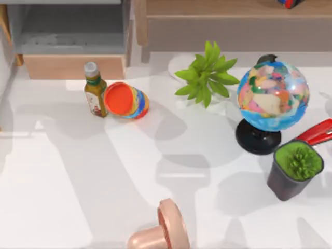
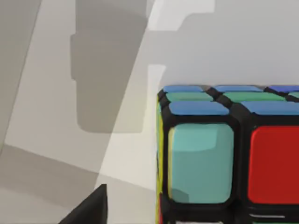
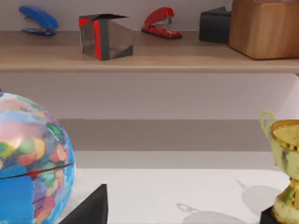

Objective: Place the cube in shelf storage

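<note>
White tabletop (image 1: 78, 197), brightly lit, crossed by long grey shadows. I take the globe (image 1: 273, 96) as landmark: it stands on a black base toward the table's right side. Left of the globe, a leafy green plant (image 1: 206, 77); farther left, a sauce bottle (image 1: 95, 91) touching a red-lidded coloured tub (image 1: 126, 100) lying on its side. Just beside the globe's base, toward the near right, a dark pot of green grass (image 1: 294, 170), with a red stapler (image 1: 316, 133) above it at the edge. Well forward and left of the globe, a pink mushroom-shaped piece (image 1: 161, 232) at the near edge.

Behind the globe, the shelf storage (image 1: 233, 23) runs along the back: tan board, taupe front panel. Far left of it, a grey-lined compartment (image 1: 72, 31).

Left wrist view: the cube (image 2: 229, 154) sits very close to the camera, teal and red squares facing me, blue and green on top, resting on the white surface. Only one dark fingertip (image 2: 88, 210) of my left gripper shows, beside the cube and not touching it; I cannot tell if the fingers are apart or together.

Right wrist view: globe close by, a gold trophy (image 3: 285, 172), shelf board beyond; right gripper fingers, cannot tell
</note>
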